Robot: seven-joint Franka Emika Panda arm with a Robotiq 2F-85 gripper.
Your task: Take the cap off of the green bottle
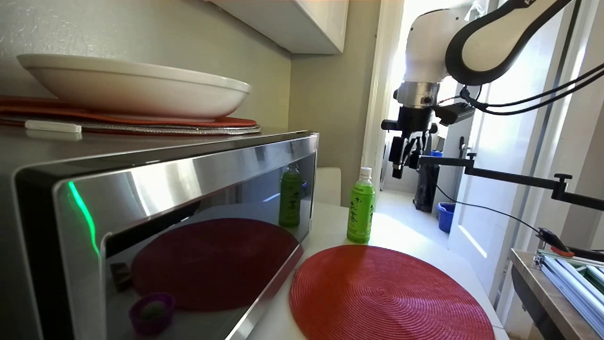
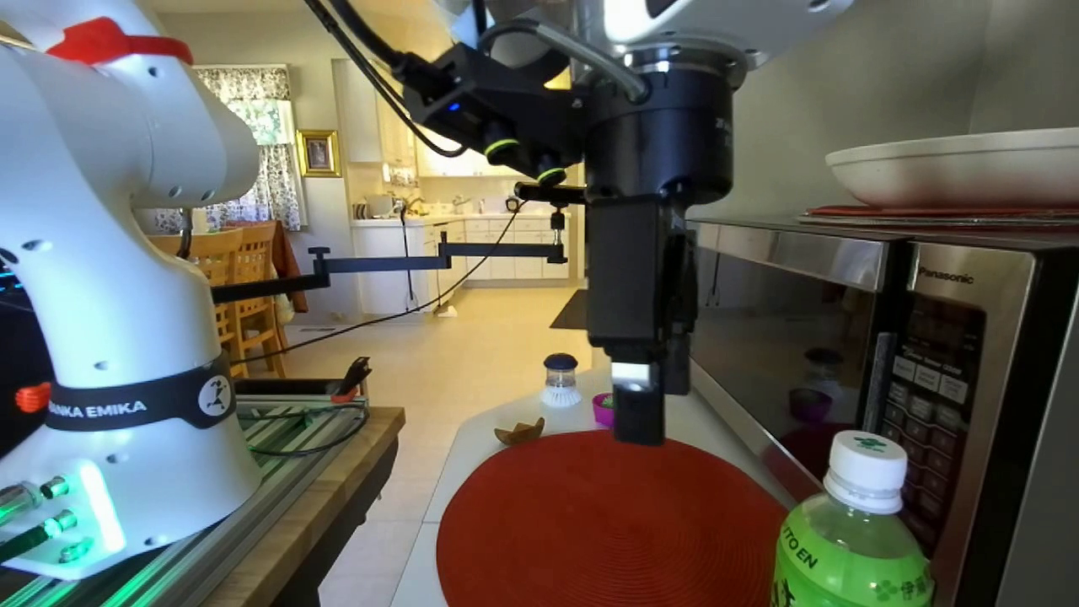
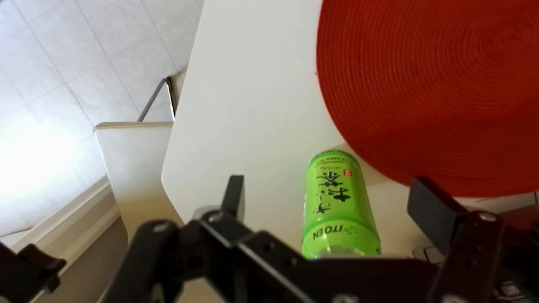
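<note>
The white cap (image 2: 866,470) sits on the green bottle (image 1: 361,208), so gripping, twisting and lifting seem left. The gripper (image 3: 326,196) hangs clear — 2 fingers (image 3: 433,210) spread, holding nothing. The bottle stands on the worktop (image 3: 252,105), beside a red mat (image 1: 387,293) (round, ridged) and near a microwave (image 2: 843,337); kitchen cabinets (image 2: 379,291) lie beyond.

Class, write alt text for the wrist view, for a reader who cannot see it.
A green bottle stands on a white table beside a round red placemat. An open black robot hand partly hides the bottle.
</note>
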